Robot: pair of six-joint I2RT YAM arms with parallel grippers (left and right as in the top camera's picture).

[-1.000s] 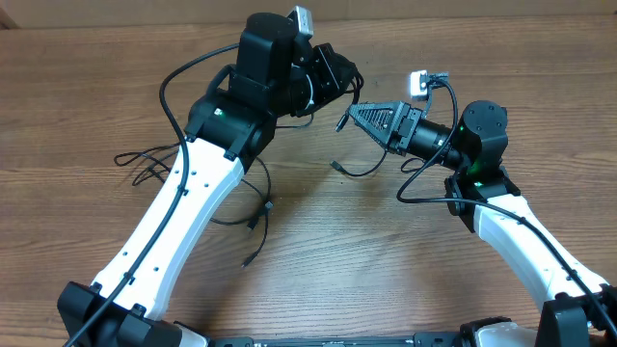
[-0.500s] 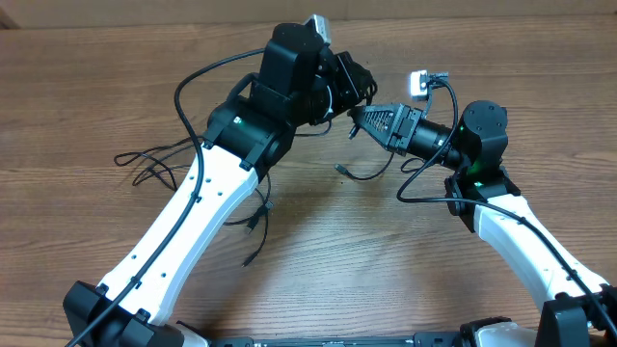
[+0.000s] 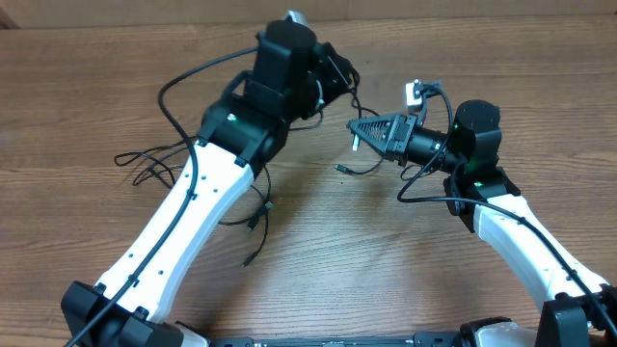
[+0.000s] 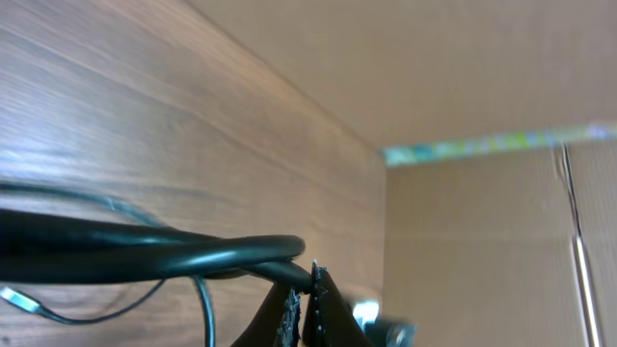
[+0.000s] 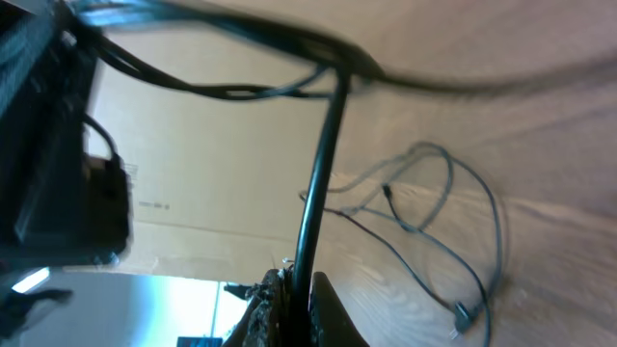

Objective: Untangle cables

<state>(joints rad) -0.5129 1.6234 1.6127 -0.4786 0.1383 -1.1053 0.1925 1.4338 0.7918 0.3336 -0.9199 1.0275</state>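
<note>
Cables [image 3: 253, 220]: since the earlier frame, one strand [image 5: 321, 164] is newly caught at far centre; the rest lie left and near-centre.
Right gripper [image 5: 294, 284]: jaws pressed together, pinching that strand.
Left gripper [image 4: 307, 289]: jaws pinching a black cord, apparently the same strand.
Risk: pulling apart may tighten knots or slip the cord.
Table [image 3: 386, 270]: open wood near and right; far edge close.

Black cables [image 5: 318, 173] on a brown wood-grain table [image 3: 366, 251]; arms [image 3: 183, 231] white with black joints.
</note>
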